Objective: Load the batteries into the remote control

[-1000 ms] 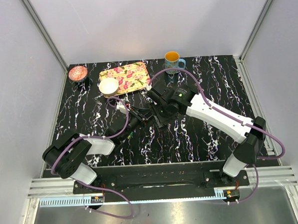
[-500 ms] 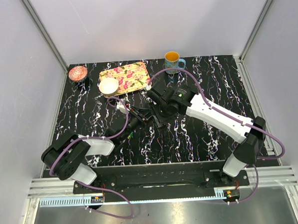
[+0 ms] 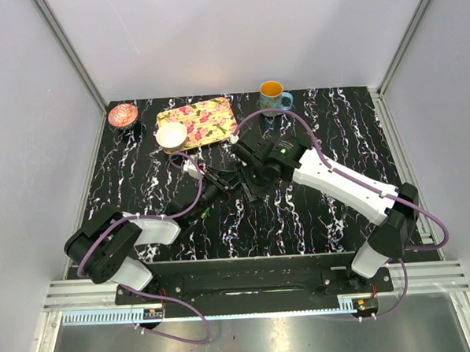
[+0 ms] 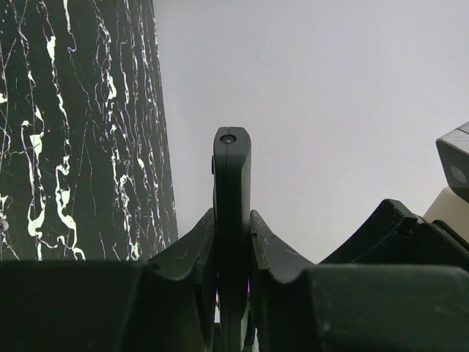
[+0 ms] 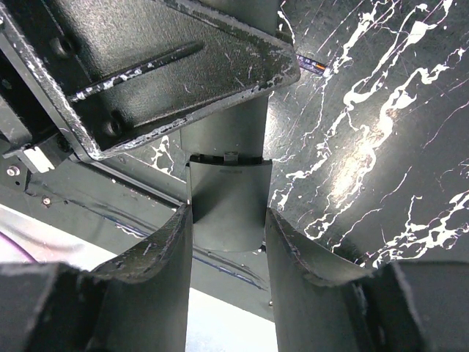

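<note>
Bowl (image 3: 171,135) on tray (image 3: 208,117), left claw (image 4: 232,224) clamping remote (image 4: 231,165)

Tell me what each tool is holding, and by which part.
Left tool clamps the remote control by the near part of its body. Right tool pinches the side edges of what looks like its battery cover.

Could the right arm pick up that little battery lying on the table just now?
Probably not at once. The right gripper is shut on the remote control, which the left gripper also grips, so it must let go first. The battery itself lies bare on the table nearby.
</note>
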Robot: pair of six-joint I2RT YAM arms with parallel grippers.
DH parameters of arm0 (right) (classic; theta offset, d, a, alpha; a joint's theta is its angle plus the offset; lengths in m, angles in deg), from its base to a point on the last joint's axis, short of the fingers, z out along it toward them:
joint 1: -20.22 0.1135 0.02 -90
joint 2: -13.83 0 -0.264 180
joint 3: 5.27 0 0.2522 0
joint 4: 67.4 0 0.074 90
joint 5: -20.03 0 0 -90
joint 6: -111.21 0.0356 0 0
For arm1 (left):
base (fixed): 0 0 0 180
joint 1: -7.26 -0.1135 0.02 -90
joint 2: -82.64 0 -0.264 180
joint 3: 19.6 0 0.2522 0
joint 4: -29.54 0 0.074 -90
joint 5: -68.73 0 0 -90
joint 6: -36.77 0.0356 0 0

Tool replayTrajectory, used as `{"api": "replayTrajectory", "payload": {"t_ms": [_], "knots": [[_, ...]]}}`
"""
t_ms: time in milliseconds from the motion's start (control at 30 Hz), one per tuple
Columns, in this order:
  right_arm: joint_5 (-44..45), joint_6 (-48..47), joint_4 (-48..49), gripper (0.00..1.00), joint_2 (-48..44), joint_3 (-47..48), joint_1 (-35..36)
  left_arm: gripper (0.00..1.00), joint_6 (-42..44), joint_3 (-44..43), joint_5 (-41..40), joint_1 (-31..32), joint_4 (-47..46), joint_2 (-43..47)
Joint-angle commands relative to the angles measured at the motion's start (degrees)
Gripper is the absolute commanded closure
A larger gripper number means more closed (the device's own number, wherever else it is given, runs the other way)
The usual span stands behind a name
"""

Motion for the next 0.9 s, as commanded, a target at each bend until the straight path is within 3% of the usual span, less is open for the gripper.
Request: {"api": "replayTrajectory", "payload": {"t_ms": [0, 867], "knots": [[-0.3, 0.6, 0.7, 1.00, -0.5, 0.0, 0.8, 1.00, 0.0, -1.8, -1.4, 0.3, -1.9, 2.2], [0.4, 0.6, 0.3, 1.00, -0.3, 0.6, 1.4, 1.00, -1.3, -1.5, -0.8, 0.4, -3.5, 1.3]]}}
